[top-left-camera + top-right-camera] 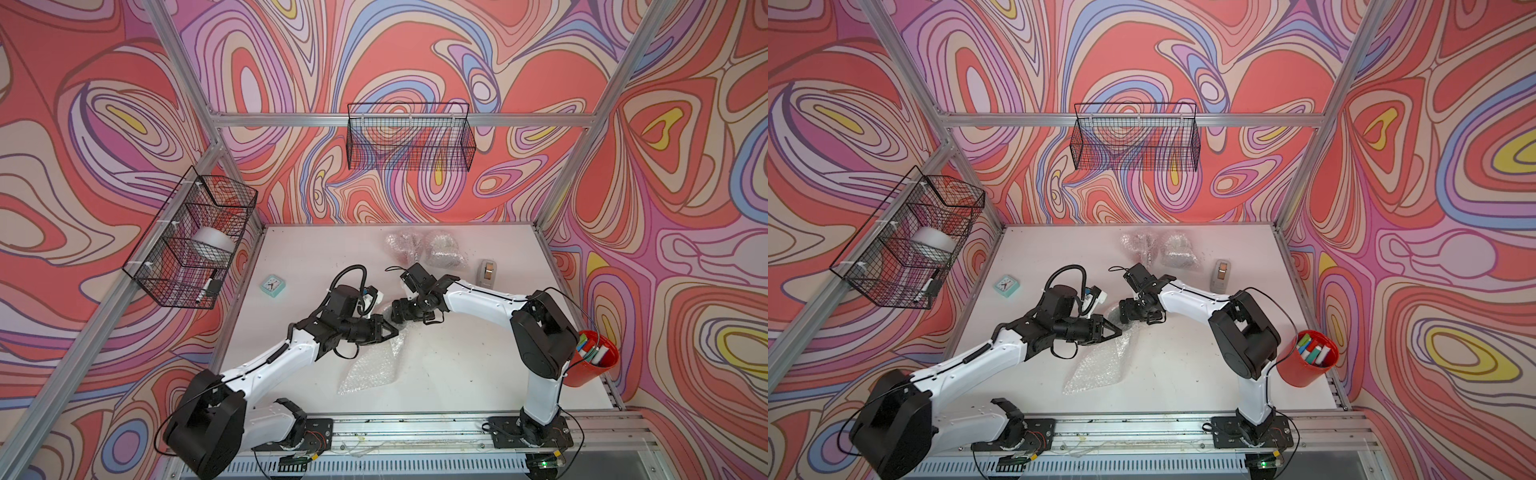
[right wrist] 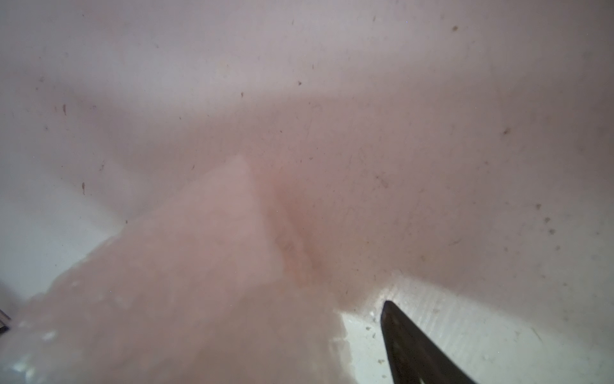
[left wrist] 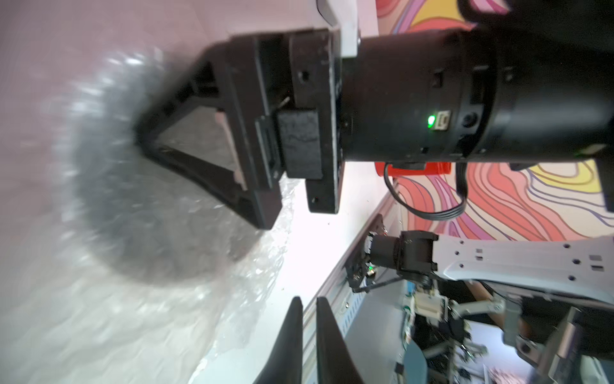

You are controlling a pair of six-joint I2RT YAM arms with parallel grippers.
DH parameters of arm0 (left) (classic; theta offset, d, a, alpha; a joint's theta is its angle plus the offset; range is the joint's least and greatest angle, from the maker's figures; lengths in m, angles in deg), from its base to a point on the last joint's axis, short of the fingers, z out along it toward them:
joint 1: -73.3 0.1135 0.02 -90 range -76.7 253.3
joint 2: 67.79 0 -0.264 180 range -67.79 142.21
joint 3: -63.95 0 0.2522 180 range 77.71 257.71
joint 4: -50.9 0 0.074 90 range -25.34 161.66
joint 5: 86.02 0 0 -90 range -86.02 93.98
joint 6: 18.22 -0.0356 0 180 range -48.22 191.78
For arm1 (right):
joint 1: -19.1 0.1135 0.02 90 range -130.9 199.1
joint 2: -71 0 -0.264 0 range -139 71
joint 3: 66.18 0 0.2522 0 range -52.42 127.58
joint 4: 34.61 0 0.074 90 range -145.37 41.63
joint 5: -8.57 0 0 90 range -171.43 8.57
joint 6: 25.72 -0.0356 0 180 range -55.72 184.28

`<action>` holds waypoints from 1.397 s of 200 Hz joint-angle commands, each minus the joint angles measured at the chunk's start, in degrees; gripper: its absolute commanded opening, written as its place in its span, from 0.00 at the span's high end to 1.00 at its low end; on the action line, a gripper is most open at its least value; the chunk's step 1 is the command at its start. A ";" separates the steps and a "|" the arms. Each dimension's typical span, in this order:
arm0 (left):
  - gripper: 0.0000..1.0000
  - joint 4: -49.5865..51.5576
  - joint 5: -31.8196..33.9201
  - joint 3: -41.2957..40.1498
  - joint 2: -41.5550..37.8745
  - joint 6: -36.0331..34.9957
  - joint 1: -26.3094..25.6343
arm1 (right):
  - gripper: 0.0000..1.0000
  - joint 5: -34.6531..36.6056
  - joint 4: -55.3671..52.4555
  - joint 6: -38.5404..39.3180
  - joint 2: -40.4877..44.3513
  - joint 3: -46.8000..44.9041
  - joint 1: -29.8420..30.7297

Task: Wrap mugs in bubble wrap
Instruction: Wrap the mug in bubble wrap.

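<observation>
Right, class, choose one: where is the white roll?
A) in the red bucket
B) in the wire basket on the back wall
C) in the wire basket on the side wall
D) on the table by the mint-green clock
C: in both top views the white roll sits inside the side-wall wire basket.

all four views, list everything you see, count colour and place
table: one, white
wrapped bundles: two, clear, far side
bubble wrap sheet: one, clear, centre
mug: one, grey, under the sheet's far end
clock: one, mint green, left side
tape dispenser: one, grey, far right
bucket: one, red, right edge
wire baskets: two, black, back and left walls
roll: one, white, left basket
left gripper: one, black, at the sheet, nearly shut
right gripper: one, black, over the mug, open
</observation>
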 commanded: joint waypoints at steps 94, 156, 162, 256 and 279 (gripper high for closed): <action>0.52 37.10 34.09 -3.45 -5.30 11.56 -0.03 | 0.20 6.10 -7.25 2.34 -2.49 0.68 0.27; 0.51 32.83 27.17 -10.26 -4.12 12.76 -0.57 | 0.20 5.39 -6.64 1.90 -2.09 0.72 0.27; 0.51 32.50 26.98 -10.59 -3.87 12.93 -0.74 | 0.20 5.30 -6.50 1.84 -2.14 0.65 0.27; 0.56 24.27 25.10 -14.23 0.59 18.72 -7.12 | 0.20 4.93 -6.19 1.55 -2.00 0.03 0.29; 0.69 22.83 24.92 -14.43 1.56 19.73 -8.06 | 0.20 4.73 -6.07 1.46 -2.17 -0.04 0.27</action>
